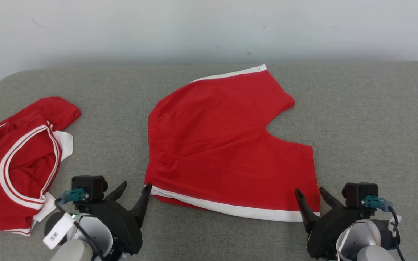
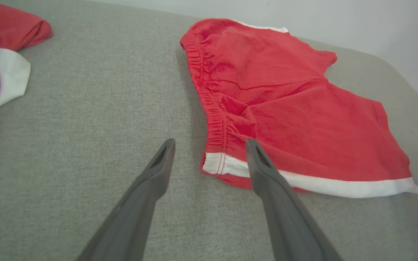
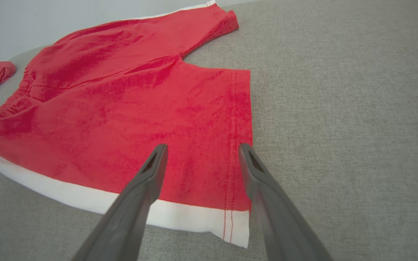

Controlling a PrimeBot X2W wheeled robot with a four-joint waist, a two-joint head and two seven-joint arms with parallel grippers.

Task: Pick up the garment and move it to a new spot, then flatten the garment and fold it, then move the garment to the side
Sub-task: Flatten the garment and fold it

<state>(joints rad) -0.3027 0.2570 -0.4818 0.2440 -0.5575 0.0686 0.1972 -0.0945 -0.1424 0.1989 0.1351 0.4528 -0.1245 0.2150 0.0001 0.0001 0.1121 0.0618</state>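
The garment (image 1: 223, 141) is a pair of red shorts with white side stripes, lying spread flat in the middle of the grey cushion. My left gripper (image 1: 134, 188) is open at the shorts' near left corner, by the elastic waistband (image 2: 214, 123); its fingers (image 2: 267, 170) straddle that white-edged corner above the cloth. My right gripper (image 1: 312, 194) is open over the near right corner, where the leg hem (image 3: 236, 145) meets the white stripe (image 3: 194, 217). Neither holds any cloth.
A second red garment (image 1: 16, 163) with white and red trim lies crumpled at the cushion's left end, also seen as a red and white bundle (image 2: 2, 54) in the left wrist view. A pale wall (image 1: 209, 29) runs behind the grey cushion (image 1: 376, 119).
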